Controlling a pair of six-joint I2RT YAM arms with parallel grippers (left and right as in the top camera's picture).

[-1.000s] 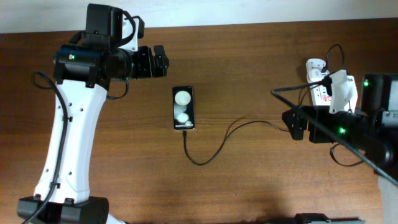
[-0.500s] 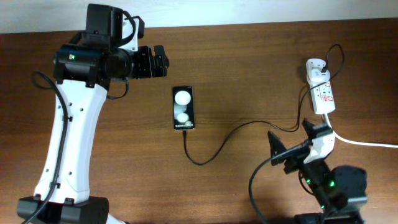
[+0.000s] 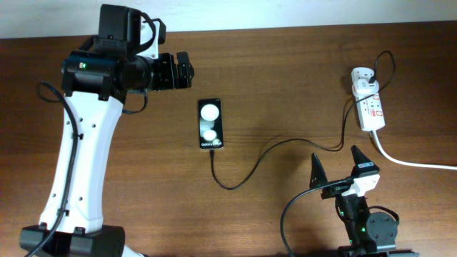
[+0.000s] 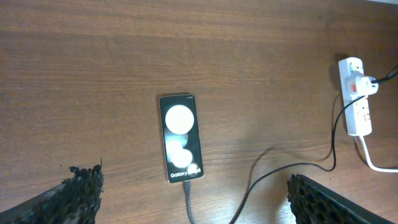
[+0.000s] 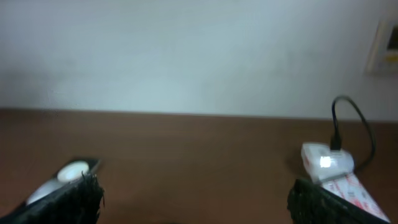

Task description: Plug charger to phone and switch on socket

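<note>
The black phone [image 3: 211, 124] lies flat at mid-table, two white blobs on its screen. The thin black charger cable [image 3: 246, 171] meets the phone's lower end, loops right and runs up to the white adapter [image 3: 363, 75] in the white socket strip [image 3: 371, 107]. In the left wrist view the plug tip [image 4: 185, 185] sits in the phone [image 4: 180, 138]. My left gripper [image 3: 183, 71] is open and empty, up left of the phone. My right gripper [image 3: 336, 170] is open and empty near the front edge, below the socket. The right wrist view is blurred; the socket [image 5: 329, 165] shows a bright spot.
The socket's thick white cord [image 3: 410, 161] runs off the right edge. A pale wall [image 5: 186, 50] stands behind the brown table [image 3: 300, 64]. The left arm's white body [image 3: 78, 157] fills the left side.
My right arm has pulled back from beside the socket to the front edge of the table and its gripper now points level toward the back, open. The left arm, phone and cable have not moved.
</note>
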